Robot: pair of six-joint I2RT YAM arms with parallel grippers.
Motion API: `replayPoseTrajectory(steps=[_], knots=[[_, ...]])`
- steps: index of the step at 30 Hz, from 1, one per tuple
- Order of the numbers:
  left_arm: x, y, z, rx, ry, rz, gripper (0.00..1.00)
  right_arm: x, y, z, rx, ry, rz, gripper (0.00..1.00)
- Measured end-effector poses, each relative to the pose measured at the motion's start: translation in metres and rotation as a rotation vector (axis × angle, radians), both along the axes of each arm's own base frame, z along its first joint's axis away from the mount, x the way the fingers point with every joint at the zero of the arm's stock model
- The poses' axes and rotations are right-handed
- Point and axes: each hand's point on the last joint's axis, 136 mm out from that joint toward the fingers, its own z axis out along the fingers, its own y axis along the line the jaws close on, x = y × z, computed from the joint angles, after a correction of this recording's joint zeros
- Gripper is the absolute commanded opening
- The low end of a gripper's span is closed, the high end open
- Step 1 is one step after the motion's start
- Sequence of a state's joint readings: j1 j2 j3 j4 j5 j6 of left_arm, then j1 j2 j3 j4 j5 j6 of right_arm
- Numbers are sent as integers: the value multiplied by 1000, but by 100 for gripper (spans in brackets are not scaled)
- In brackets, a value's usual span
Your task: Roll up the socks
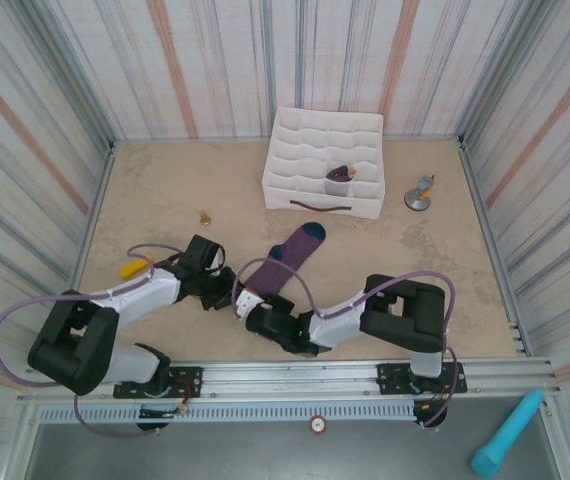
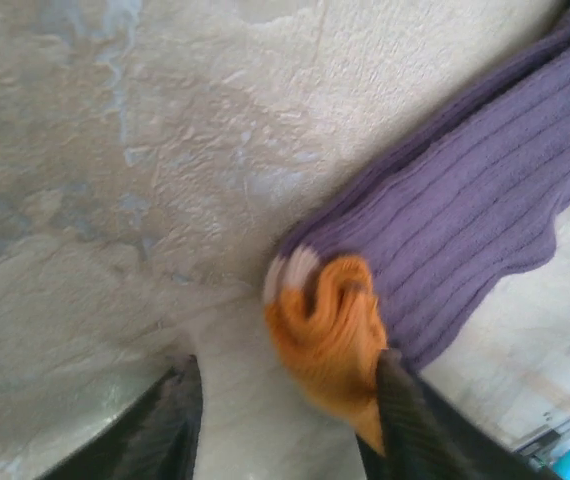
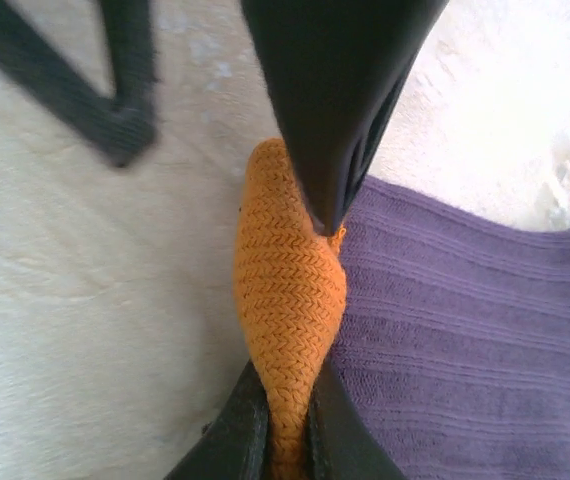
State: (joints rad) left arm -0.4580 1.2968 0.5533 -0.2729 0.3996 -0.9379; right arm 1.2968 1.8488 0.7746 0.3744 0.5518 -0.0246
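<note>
One purple sock point(image 1: 295, 252) with a teal toe lies flat at the table's middle, its orange cuff toward the arms. My right gripper point(image 3: 287, 385) is shut on that orange cuff point(image 3: 285, 290), which bulges up between its fingers; the ribbed purple leg point(image 3: 465, 330) spreads to the right. My left gripper point(image 2: 290, 375) stands open over the same end. Its right finger point(image 2: 405, 420) touches the bunched, curled cuff point(image 2: 330, 320), and its left finger point(image 2: 165, 430) is over bare table. From above, the left gripper point(image 1: 227, 285) and right gripper point(image 1: 248, 308) meet at the cuff.
A white gridded fabric box point(image 1: 310, 130) stands at the back with a dark purple bundle point(image 1: 340, 175) in one front cell. A small metal stand point(image 1: 420, 193) sits right of it and a tiny brass piece point(image 1: 205, 216) at left. Striped walls enclose the table.
</note>
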Motion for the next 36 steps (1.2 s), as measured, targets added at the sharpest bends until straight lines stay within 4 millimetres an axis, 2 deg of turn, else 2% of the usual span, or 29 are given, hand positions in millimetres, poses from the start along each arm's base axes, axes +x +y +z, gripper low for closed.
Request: replayPoseTrajectory(steps=[6,9,18,25,31,36], knots=[[9,4,34,-35,-129,33,75,10,-13,0,122,168,-32,0],[11,7,41,-40,-161,46,74,19,-21,1,203,275,-51,0],[6,12,27,-25,-125,69,73,42,-48,2,541,595,-182,0],[14,9,30,-41,-151,72,72,50,-72,2,786,811,-331,0],[16,4,25,-42,-150,62,71,54,-72,0,908,954,-417,0],[13,-11,23,-41,-170,16,70,56,-82,-3,1052,1065,-519,0]])
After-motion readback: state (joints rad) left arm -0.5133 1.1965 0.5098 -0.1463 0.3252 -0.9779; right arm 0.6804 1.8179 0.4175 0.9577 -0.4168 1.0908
